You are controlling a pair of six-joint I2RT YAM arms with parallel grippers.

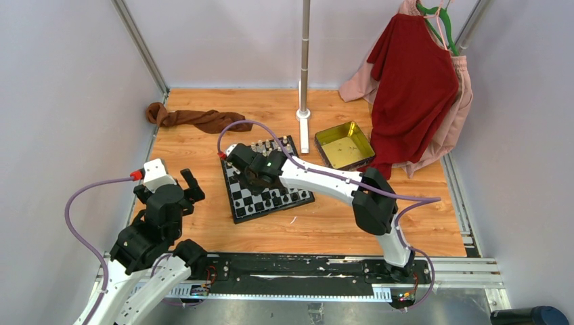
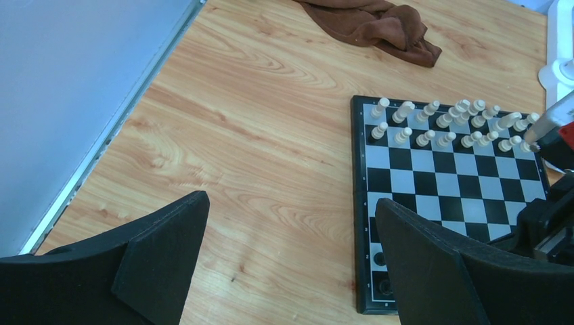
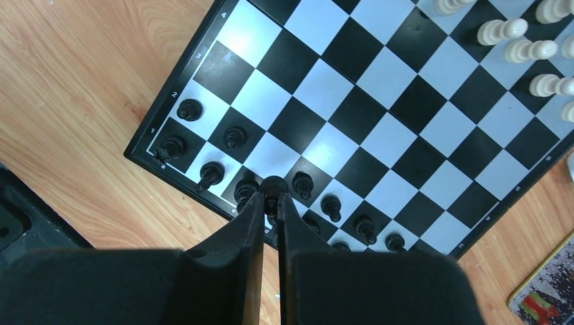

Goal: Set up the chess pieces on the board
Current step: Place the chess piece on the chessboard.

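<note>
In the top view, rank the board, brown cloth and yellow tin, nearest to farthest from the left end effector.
1. board, just right of the left end effector.
2. brown cloth, beyond it, near the back.
3. yellow tin, far to the right.

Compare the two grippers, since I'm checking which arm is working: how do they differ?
The left gripper stands wide open and empty; the right gripper is pinched on a black chess piece. The left gripper hangs over the table beside the board; the right gripper is above the board's black-piece side. Both have black fingers.
</note>
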